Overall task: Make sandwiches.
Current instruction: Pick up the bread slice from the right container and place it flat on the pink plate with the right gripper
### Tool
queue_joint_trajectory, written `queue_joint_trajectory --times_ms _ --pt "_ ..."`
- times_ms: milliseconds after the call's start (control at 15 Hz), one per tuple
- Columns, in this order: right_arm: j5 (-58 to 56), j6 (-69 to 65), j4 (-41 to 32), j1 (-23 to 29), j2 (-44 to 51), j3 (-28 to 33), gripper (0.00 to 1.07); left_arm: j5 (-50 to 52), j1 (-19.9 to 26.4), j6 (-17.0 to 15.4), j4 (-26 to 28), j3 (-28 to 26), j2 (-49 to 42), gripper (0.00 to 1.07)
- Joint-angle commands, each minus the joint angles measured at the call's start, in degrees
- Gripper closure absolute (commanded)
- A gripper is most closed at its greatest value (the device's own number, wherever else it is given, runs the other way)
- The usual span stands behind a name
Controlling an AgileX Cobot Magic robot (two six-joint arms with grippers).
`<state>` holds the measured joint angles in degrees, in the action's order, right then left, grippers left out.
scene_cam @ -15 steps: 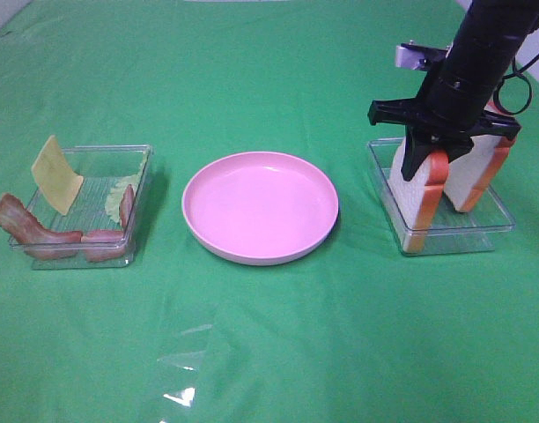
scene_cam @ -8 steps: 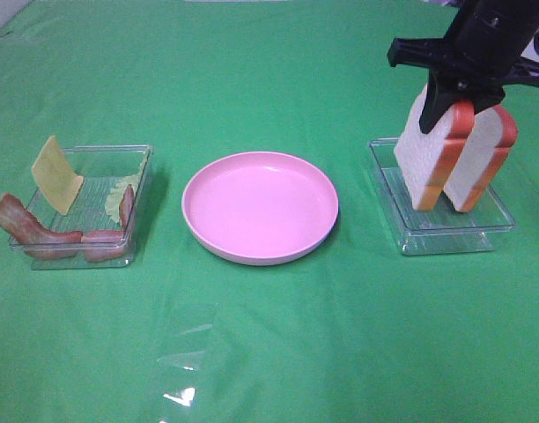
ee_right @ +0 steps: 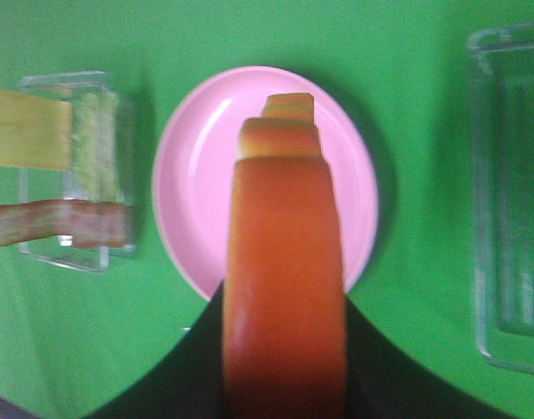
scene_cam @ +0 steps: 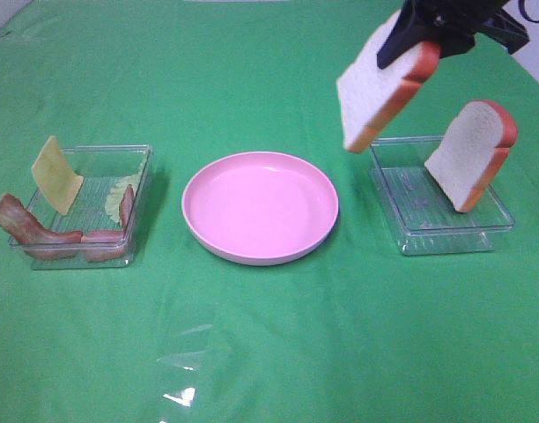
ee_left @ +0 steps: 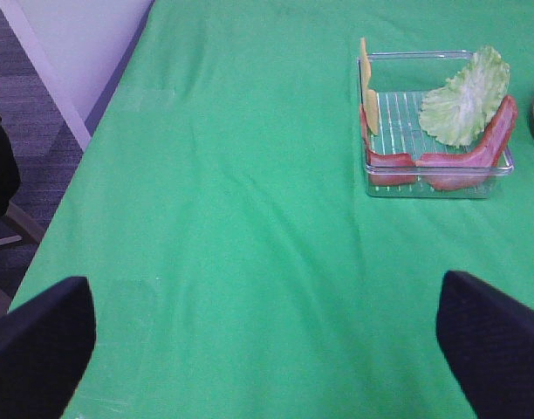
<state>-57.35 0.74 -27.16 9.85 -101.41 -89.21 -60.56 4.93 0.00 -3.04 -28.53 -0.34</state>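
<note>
Right gripper (scene_cam: 417, 42), top right of the exterior view: jaws pinched on the crust end of a bread slice (scene_cam: 380, 88). The slice hangs tilted in the air, its low end above the left edge of the right clear tray (scene_cam: 410, 236), touching nothing else. In the right wrist view the orange crust of that slice (ee_right: 284, 288) sits clamped between the dark jaws, with the pink plate (ee_right: 184, 175) behind it.

Second bread slice (scene_cam: 470, 159) leans upright inside the right tray, right of the held one and apart from it. The pink plate (scene_cam: 252, 256) sits mid-frame on the green cloth (scene_cam: 340, 352).

Left tray (scene_cam: 40, 258) at left centre holds the cheese (scene_cam: 56, 174) standing on edge, the lettuce (scene_cam: 121, 194) and the bacon (scene_cam: 32, 231) lying along the front wall, its left end sticking up over the left wall.

Left gripper (ee_left: 267, 349): only visible in the left wrist view, fingers (ee_left: 40, 340) spread wide and gripping nothing, over bare cloth well apart from the left tray.
</note>
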Motion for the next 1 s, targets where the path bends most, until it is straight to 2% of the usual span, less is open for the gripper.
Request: queue_joint_trajectory --times_ms 67,200,267,467,733,1000 --pt "2.23 5.9 -10.6 0.17 -1.78 -0.29 1.07 0.4 0.17 -0.34 -0.06 0.23 -0.86 0.05" --pt "4.87 7.96 -14.67 1.78 -5.56 -0.29 1.07 0.4 0.17 -0.34 -0.06 0.23 -0.86 0.05" --pt "7.85 8.02 -16.44 5.61 -10.31 -0.29 1.07 0.4 0.17 -0.4 -0.34 0.23 -0.86 0.05" --pt "10.31 8.88 -20.05 8.88 -16.04 -0.34 1.07 0.4 0.17 -0.4 -0.34 0.23 -0.86 0.05" --pt "12.83 11.86 -25.84 9.45 -21.77 -0.34 1.07 0.4 0.17 -0.4 -0.34 0.23 -0.86 0.05" --pt "17.13 12.72 -26.24 9.45 -24.64 -0.4 1.07 0.4 0.17 -0.4 -0.34 0.23 -0.86 0.05"
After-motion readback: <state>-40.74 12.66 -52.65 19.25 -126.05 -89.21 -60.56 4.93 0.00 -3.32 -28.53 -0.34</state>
